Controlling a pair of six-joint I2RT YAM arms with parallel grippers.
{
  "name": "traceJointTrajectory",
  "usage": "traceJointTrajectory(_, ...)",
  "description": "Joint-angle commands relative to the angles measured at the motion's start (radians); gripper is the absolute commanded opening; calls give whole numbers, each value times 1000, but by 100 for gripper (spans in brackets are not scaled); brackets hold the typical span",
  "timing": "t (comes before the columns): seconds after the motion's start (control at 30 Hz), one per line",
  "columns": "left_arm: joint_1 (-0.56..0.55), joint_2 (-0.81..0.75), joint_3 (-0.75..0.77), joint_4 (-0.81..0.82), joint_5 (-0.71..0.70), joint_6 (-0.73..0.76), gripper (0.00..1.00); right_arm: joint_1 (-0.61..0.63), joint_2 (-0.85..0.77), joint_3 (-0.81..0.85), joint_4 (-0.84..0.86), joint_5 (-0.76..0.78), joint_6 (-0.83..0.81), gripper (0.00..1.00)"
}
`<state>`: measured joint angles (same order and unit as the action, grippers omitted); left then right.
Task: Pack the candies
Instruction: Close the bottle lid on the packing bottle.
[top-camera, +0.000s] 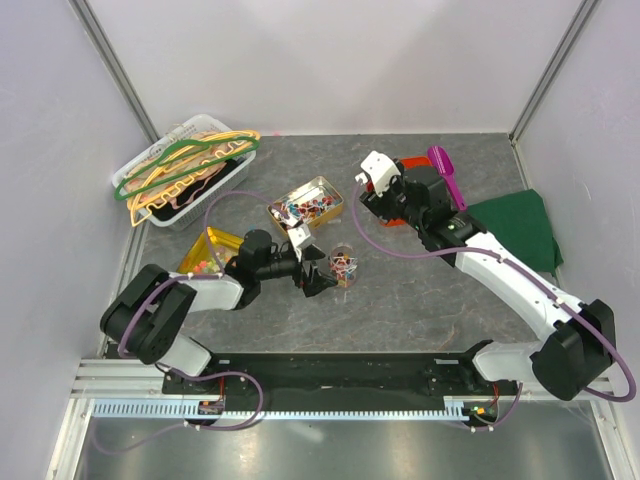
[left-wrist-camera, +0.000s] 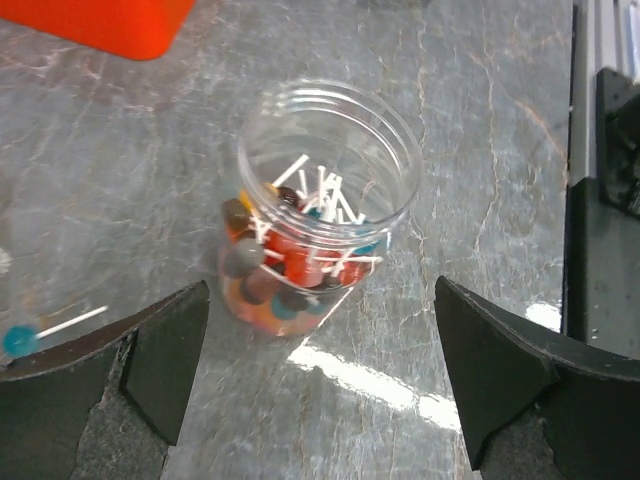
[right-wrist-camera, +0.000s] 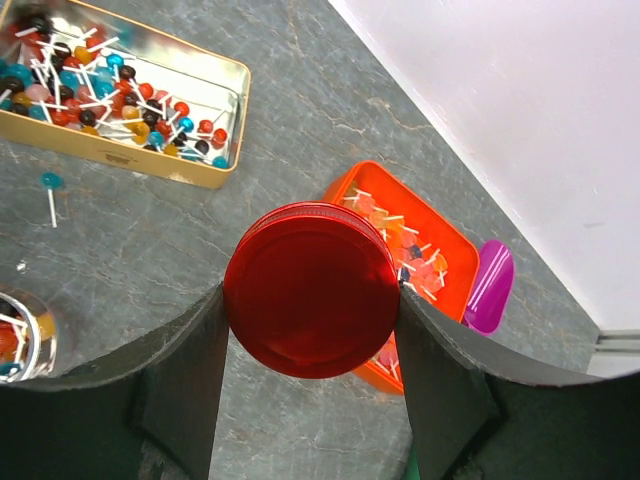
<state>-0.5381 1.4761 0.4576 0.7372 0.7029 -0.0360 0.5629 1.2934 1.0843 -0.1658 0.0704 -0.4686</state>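
Note:
The candies are small ball lollipops on white sticks. Some fill a clear open jar (top-camera: 344, 263) (left-wrist-camera: 320, 200) standing upright on the table. More candies lie in a gold tin (top-camera: 308, 205) (right-wrist-camera: 130, 100) and an orange tray (right-wrist-camera: 440, 240). My left gripper (top-camera: 320, 277) (left-wrist-camera: 320, 292) is open, its fingers spread on either side just short of the jar and not touching it. My right gripper (top-camera: 395, 205) (right-wrist-camera: 310, 300) is shut on a round red lid (right-wrist-camera: 310, 290), held in the air over the near corner of the orange tray.
A purple scoop (top-camera: 445, 172) (right-wrist-camera: 488, 285) lies beside the orange tray. One loose lollipop (right-wrist-camera: 48, 185) rests on the table near the gold tin. A yellow tray sits left, a white basket of hangers (top-camera: 185, 170) back left, a green cloth (top-camera: 515, 225) right.

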Motion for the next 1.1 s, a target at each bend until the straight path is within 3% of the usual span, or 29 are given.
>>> traceJointTrajectory(0.0, -33, 56, -13, 180, -102, 61, 100, -3, 6, 55, -11, -34, 24, 56)
traceJointTrajectory(0.23, -86, 173, -37, 320, -126, 108, 100, -3, -8, 49, -32, -66, 21, 57)
traceJointTrajectory(0.53, -95, 377, -30, 657, -65, -5, 100, -4, 3, 86, -195, -214, -39, 57)
traceJointTrajectory(0.7, -115, 482, 29, 708, -65, -51, 100, -4, 17, 109, -267, -294, -65, 57)
traceJointTrajectory(0.83, -132, 558, 41, 856, -62, -88, 100, -3, 35, 118, -293, -330, -71, 57)
traceJointTrajectory(1.0, -140, 598, 61, 863, -94, -88, 99, 0, 50, 124, -299, -334, -74, 57)
traceJointTrajectory(1.07, -140, 601, 62, 861, -112, -70, 90, 2, 55, 120, -299, -334, -76, 57)
